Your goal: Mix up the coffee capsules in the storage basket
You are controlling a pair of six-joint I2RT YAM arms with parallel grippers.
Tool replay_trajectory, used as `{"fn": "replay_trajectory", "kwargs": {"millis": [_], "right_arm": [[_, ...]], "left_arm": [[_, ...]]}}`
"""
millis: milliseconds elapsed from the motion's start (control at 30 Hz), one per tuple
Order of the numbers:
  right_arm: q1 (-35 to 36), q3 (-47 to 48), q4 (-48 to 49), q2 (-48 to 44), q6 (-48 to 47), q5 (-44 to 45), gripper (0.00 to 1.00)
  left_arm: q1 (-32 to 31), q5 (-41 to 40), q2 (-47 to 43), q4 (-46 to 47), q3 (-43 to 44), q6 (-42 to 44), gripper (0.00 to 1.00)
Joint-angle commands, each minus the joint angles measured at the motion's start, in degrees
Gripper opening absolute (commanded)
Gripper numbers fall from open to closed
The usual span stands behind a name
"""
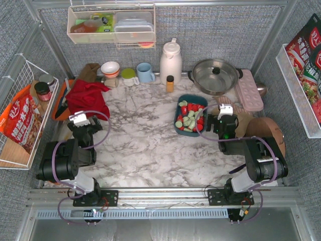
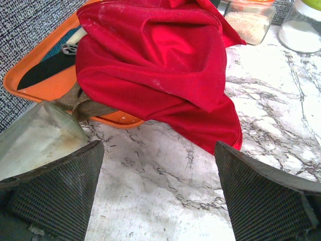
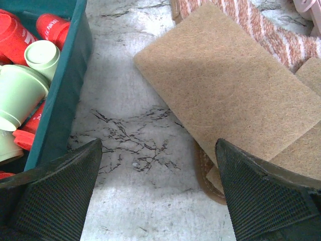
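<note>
Judging by the top view, your mixing looks barely begun: coffee capsules (image 1: 189, 116) lie mid-right in the storage basket (image 3: 67, 85) (greens mostly bunched together), while left hand (image 2: 160, 191) and right hand (image 3: 160, 191) hang spread apart, empty.

Bench = white marble-look table (image 1: 145, 150), grey veining, glossy top. Walls (image 1: 215, 30) on 3 sides are grey woven fabric panels in an alu frame (image 1: 165, 193), w/ a rail along the near edge. Clear shelf (image 1: 75, 35) hung on back wall. White wire racks on L wall (image 1: 30, 65) and R wall (image 1: 293, 95). Light is even, from above, w/ soft shadows.
</note>
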Motion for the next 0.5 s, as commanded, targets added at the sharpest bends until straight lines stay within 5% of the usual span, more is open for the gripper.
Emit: {"fn": "replay_trajectory", "kwargs": {"millis": [0, 467], "right_arm": [[0.05, 0.17, 0.46, -0.14, 0.39, -0.59, 0.99], [-0.88, 0.91, -0.24, 0.16, 0.61, -2.72, 0.99]], "left_arm": [[0.02, 0.47, 0.11, 1.49, 0.23, 0.04, 0.99], [0.06, 0.54, 0.11, 1.51, 0.24, 0.04, 0.99]]}}
